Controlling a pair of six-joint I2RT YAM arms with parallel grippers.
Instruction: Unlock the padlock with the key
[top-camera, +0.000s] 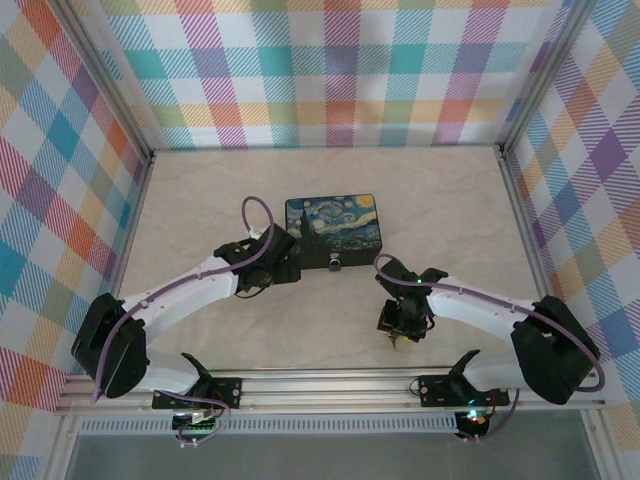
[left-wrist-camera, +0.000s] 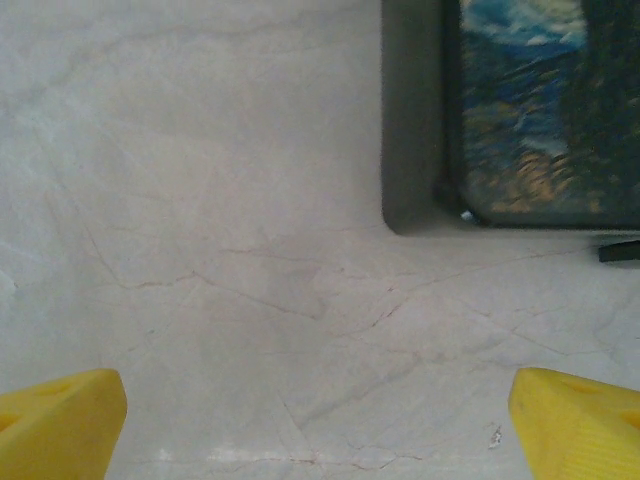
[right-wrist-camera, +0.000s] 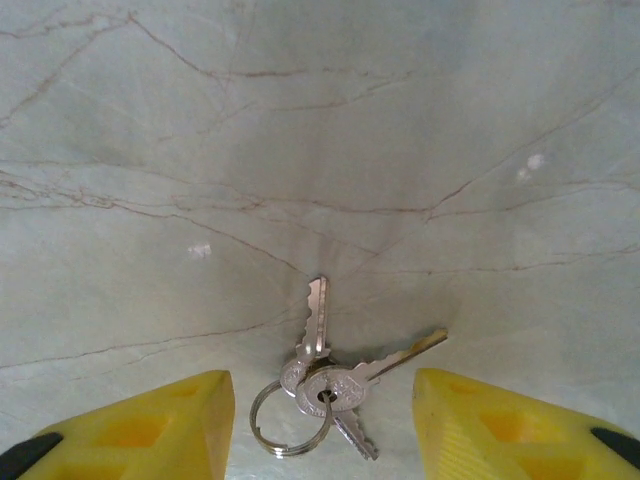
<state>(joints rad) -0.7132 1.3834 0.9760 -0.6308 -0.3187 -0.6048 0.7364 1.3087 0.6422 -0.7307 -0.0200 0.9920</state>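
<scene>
Right end effector (right-wrist-camera: 322, 435) low over the bench (right-wrist-camera: 300, 130), jaws partway apart and gripping nothing, yellow fingers (right-wrist-camera: 140, 430) flanking the key (right-wrist-camera: 317, 310) on either side without touching it. Key flat on the marbled surface, one of three silvery ones on a shared key ring (right-wrist-camera: 254, 418), blade pointing away from the wrist camera. A second one angled off to the right, a third tucked underneath and pointing toward the lower right. From the top camera, same end effector (top-camera: 398, 335) near the front of the bench (top-camera: 450, 200), right of centre, well apart from the painted box (top-camera: 332, 230). On the other side, left end effector (left-wrist-camera: 315, 420) spread wide and empty, bare bench between its tips, corner of the painted box (left-wrist-camera: 520, 110) at the upper right of its wrist view. From above, left end effector (top-camera: 268, 258) just beside the box's left side. Small dark fitting (top-camera: 335, 265) at the box's near edge, possibly the padlock, too small to tell for certain.
</scene>
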